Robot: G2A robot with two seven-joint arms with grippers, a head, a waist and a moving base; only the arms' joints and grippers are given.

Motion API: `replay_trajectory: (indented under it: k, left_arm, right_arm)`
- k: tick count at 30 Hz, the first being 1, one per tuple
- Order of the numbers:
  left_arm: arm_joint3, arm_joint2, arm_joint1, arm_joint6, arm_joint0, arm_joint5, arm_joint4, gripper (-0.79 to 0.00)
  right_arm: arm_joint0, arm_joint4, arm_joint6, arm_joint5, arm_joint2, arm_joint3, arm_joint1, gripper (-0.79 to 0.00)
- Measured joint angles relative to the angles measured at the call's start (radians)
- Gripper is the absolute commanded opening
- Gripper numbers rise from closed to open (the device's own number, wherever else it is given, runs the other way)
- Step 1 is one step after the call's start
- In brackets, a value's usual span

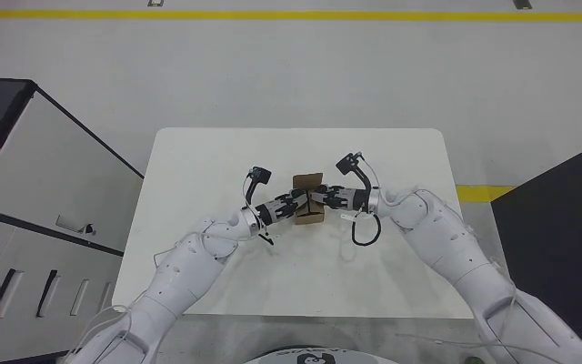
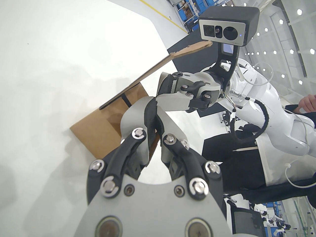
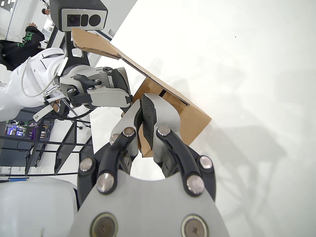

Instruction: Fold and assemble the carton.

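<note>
A small brown carton (image 1: pixel 309 187) stands in the middle of the white table (image 1: pixel 200 182), with one flap raised at its far side. My left gripper (image 1: pixel 296 206) comes in from the near left and my right gripper (image 1: pixel 323 199) from the right; they meet over the carton's middle. In the left wrist view my left gripper (image 2: pixel 155 122) is shut on a cardboard edge of the carton (image 2: pixel 98 129), under the long flap (image 2: pixel 172 55). The right wrist view has my right gripper (image 3: pixel 145 120) shut on a cardboard edge of the carton (image 3: pixel 192 122).
Bare tabletop lies all around the carton. A dark cabinet (image 1: pixel 36 164) stands off the table's left side and a black unit (image 1: pixel 546 218) off its right. A yellow floor line (image 1: pixel 291 15) runs beyond the far edge.
</note>
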Motion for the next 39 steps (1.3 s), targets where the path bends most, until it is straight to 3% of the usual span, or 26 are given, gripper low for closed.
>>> replay_trajectory:
  k: [39]
  left_arm:
    - [-0.038, -0.036, 0.004, -0.013, 0.041, -0.003, 0.015, -0.785]
  right_arm:
    - [-0.045, -0.019, 0.008, 0.024, 0.04, -0.052, 0.005, -0.785]
